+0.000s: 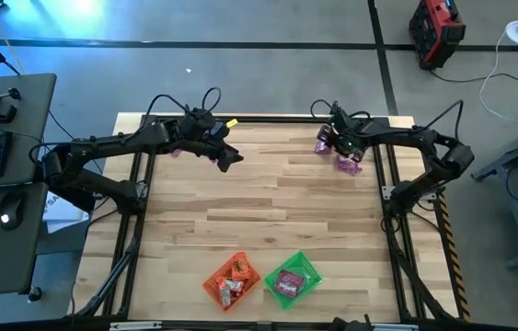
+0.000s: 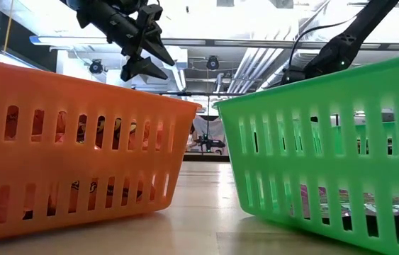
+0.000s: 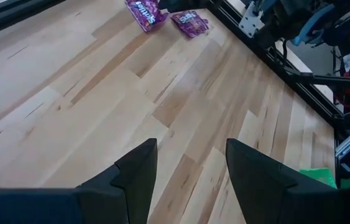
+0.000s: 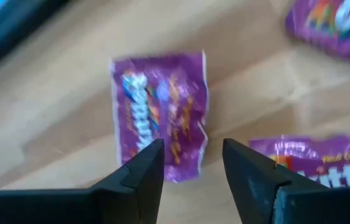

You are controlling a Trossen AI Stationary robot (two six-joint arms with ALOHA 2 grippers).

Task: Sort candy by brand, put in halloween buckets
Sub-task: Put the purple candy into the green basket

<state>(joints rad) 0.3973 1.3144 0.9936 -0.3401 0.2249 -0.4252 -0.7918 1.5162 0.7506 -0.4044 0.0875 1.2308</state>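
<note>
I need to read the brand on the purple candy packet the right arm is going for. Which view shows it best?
The right wrist view: the flat shiny purple candy packet is near its centre, lying just beyond the open right gripper. The high view shows only small purple patches by that gripper. The left wrist view shows distant purple packets; the low view none.

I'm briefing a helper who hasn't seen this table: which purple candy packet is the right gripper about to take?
Start at the far right corner of the pale wooden table, where the right gripper, open, hovers over a few purple packets. The target is the flat shiny purple packet just ahead of its fingers. Unlike its two neighbours, cut off at the wrist view's edges, it shows whole.
</note>
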